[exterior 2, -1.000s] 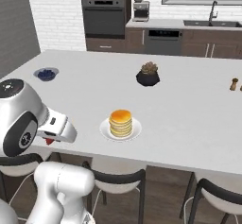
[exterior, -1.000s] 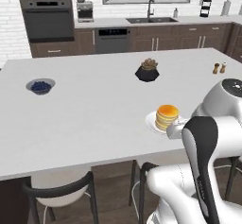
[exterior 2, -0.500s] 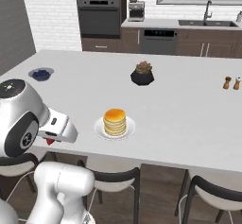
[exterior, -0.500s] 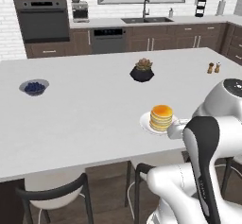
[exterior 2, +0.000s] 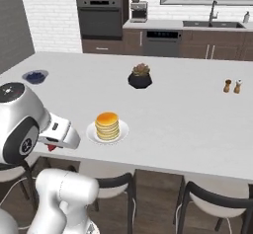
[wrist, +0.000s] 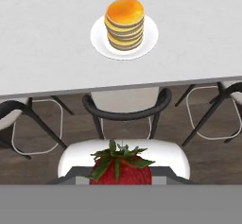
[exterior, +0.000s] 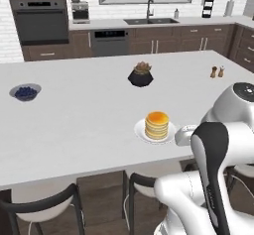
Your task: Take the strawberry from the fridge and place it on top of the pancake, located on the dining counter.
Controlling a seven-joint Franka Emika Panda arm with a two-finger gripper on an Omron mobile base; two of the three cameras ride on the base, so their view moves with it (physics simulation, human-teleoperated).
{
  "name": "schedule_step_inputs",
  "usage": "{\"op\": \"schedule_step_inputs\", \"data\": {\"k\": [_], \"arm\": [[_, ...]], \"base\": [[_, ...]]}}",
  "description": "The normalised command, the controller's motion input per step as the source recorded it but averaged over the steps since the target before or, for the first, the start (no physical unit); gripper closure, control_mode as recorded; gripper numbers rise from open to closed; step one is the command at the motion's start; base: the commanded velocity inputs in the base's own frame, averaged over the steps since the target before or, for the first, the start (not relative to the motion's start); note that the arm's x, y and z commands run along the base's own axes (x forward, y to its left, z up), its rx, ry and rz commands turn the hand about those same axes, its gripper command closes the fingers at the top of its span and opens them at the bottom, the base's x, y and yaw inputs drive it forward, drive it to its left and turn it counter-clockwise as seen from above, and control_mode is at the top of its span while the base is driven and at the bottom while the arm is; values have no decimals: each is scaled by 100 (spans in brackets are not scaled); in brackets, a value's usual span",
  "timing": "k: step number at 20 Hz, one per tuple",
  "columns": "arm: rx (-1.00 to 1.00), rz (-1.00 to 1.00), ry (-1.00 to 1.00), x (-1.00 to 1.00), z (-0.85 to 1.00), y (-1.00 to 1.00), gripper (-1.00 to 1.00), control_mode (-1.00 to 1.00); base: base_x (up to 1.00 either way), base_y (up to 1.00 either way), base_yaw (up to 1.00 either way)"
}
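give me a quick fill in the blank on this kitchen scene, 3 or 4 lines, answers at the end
1. The gripper is shut on the ____.
2. The pancake stack sits on a round ____ plate on the dining counter.
3. In the hand view, the strawberry hangs above a ____, not above the counter.
4. The pale bowl near the counter's far left holds dark ____ berries.

Missing words: strawberry; white; chair; blue
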Motion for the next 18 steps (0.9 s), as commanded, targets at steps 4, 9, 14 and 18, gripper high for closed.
{"op": "schedule_step_inputs", "data": {"k": [4, 9, 14, 18], "arm": [[0, 0, 0, 0, 0, 0, 100, 100], [0, 0, 0, 0, 0, 0, 100, 100], [0, 0, 0, 0, 0, 0, 100, 100], [0, 0, 0, 36, 13, 0, 100, -100]], "base": [[2, -38, 0], [15, 0, 0], [26, 0, 0], [26, 0, 0]]}}
